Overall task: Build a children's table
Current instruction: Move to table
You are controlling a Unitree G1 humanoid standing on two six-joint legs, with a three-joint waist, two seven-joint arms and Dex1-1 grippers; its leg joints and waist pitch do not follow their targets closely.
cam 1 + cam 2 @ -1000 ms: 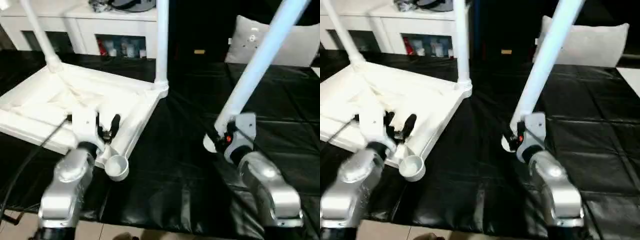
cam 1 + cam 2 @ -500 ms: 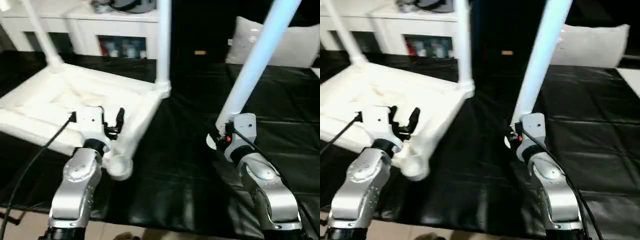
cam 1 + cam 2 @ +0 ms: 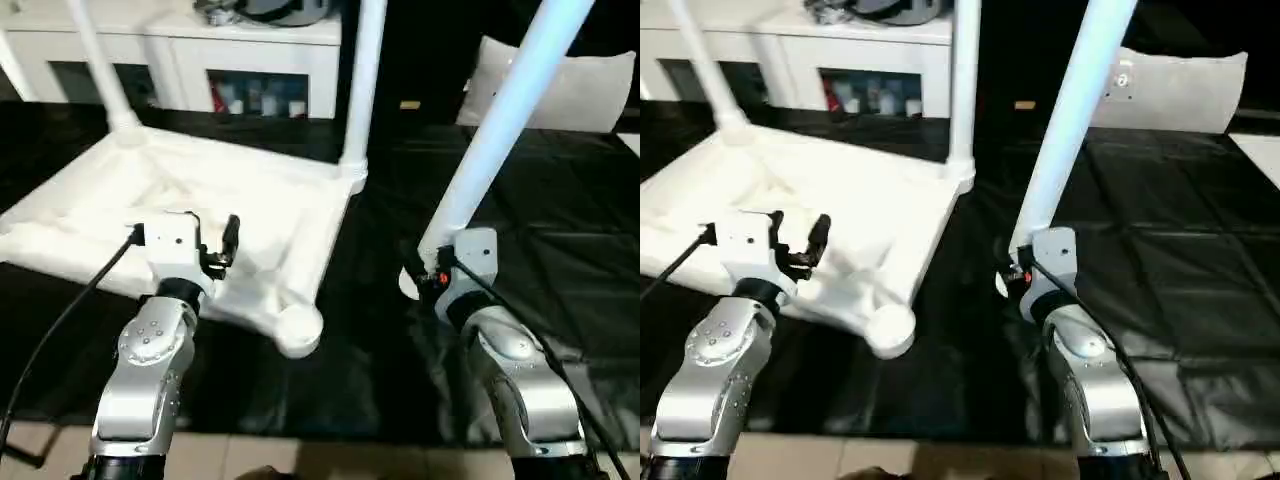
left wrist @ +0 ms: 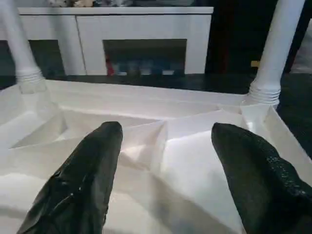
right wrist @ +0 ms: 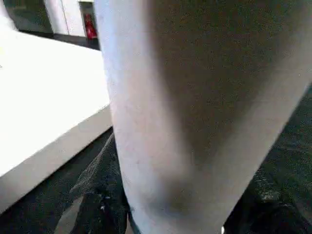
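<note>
The upturned white plastic children's table top (image 3: pixel 190 200) lies on the black-covered bench (image 3: pixel 560 250) at ten o'clock. The left claw (image 3: pixel 215 245) gapes wide above its ribs. The right claw (image 3: pixel 425 275) clamps a long white tapered leg (image 3: pixel 500 130), probably light, stiff and slick; hold it near the butt.

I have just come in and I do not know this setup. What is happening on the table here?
A humanoid robot is assembling a white children's table. The tabletop lies upside down on a black cover, with two legs already standing in its far corner sockets. The right gripper holds another leg near its lower end, tilted upward. The left gripper is open above the tabletop's ribbed underside, holding nothing.
</note>
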